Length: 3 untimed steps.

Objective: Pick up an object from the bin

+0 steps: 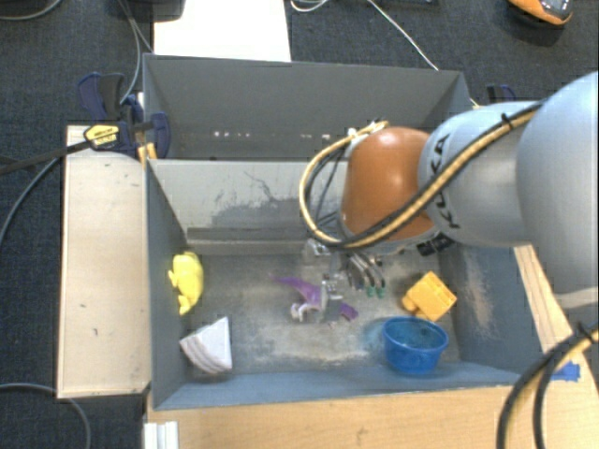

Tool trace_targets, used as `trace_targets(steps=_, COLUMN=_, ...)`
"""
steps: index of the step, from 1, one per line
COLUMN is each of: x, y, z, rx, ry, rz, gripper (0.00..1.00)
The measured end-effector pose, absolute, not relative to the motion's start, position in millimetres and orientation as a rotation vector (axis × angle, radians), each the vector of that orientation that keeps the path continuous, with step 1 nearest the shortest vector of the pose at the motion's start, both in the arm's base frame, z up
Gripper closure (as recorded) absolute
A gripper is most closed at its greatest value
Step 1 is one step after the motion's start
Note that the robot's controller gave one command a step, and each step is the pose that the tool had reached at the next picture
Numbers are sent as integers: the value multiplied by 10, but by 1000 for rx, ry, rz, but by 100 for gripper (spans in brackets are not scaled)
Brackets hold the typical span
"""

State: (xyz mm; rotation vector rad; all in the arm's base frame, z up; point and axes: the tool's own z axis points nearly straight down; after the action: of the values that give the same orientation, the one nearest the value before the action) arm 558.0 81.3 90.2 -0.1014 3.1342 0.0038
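The pincer (328, 293) is hanging right over a purple toy (301, 299) in the mid of the bin (234, 199), yellow block (430, 296) nearby; can't tell if it's wide or narrow

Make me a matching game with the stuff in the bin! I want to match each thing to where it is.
Things:
1. blue bowl
2. purple toy
3. white wedge
4. yellow block

Places:
A. middle of the bin, at the end effector
B. lower left corner
C. lower right, by the front wall
D. right side, just below the arm

Pairs: 1-C, 2-A, 3-B, 4-D
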Motion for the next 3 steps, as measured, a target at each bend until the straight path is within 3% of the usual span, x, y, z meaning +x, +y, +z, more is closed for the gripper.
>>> trace_targets(steps=1, x=5503, y=986, z=707, rx=209, ry=3132, rz=6, gripper=100)
trace_targets(steps=3, x=5504, y=984, z=707, rx=216, ry=3131, rz=6, gripper=100)
